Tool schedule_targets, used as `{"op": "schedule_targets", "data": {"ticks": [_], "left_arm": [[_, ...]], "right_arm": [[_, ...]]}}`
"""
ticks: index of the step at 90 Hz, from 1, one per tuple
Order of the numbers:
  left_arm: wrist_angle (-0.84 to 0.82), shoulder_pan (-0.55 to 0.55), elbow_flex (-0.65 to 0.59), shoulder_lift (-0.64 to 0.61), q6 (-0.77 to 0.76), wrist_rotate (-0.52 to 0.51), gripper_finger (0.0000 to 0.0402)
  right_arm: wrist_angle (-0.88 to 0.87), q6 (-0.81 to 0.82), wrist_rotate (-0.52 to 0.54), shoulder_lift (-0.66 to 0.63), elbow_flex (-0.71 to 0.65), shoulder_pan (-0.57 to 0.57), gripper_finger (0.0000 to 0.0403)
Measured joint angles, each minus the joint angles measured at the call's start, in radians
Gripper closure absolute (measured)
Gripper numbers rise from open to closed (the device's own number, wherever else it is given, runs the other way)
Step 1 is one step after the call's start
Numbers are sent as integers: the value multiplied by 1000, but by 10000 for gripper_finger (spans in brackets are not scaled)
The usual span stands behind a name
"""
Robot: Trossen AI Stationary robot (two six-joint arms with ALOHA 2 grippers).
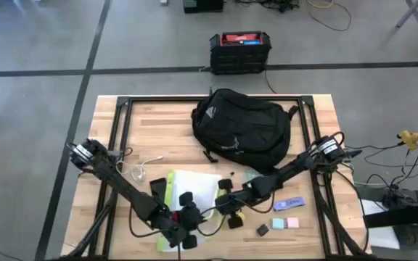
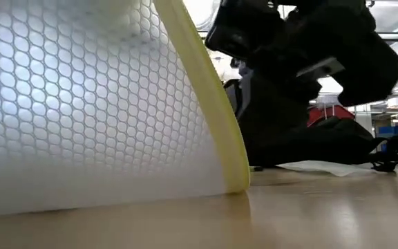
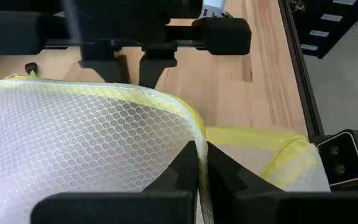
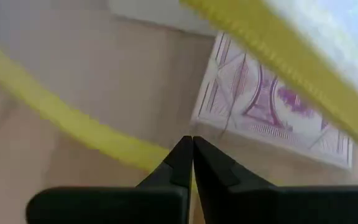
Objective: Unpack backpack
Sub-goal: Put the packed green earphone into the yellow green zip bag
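The black backpack (image 1: 242, 129) lies on the far middle of the table, with no gripper on it. Nearer the front edge is a white mesh pouch (image 1: 191, 185) with yellow binding, partly raised, its lower corner (image 2: 237, 185) on the wood. My left gripper (image 3: 202, 158) is shut on the pouch's near side. My right gripper (image 4: 191, 144) faces it from the far side, shut on the pouch's yellow binding. A purple-patterned card box (image 4: 272, 106) shows by the pouch in the right wrist view. My left gripper pinches the pouch's yellow-bound edge (image 3: 197, 130) between its two fingers, coming level from the table's near-left side. The mesh wall rises beside the fingers while the pouch's lower corner stays on the table. My right gripper pinches a yellow binding strip (image 4: 145, 152) of the pouch between its fingertips, slanting down from the table's far-right side. In the left wrist view its fingers (image 3: 149, 70) meet the pouch's far edge (image 3: 135, 92).
A white cable (image 1: 145, 168) lies left of the pouch. A purple flat item (image 1: 289, 204), pink and blue blocks (image 1: 285, 223) and a small black piece (image 1: 263, 230) lie at the front right. A black box with a red top (image 1: 239, 52) stands on the floor beyond the table.
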Motion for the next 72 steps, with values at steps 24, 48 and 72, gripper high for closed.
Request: {"op": "schedule_targets", "data": {"ticks": [24, 48, 72], "left_arm": [[1, 0, 0, 0, -1, -62, 402], [10, 9, 0, 0, 11, -105, 402], [40, 15, 0, 0, 48, -140, 402]], "right_arm": [[-193, -16, 141, -156, -76, 92, 403], [-385, 214, 211, -438, -312, 110, 338], [-288, 287, 211, -471, -490, 6, 197]]}}
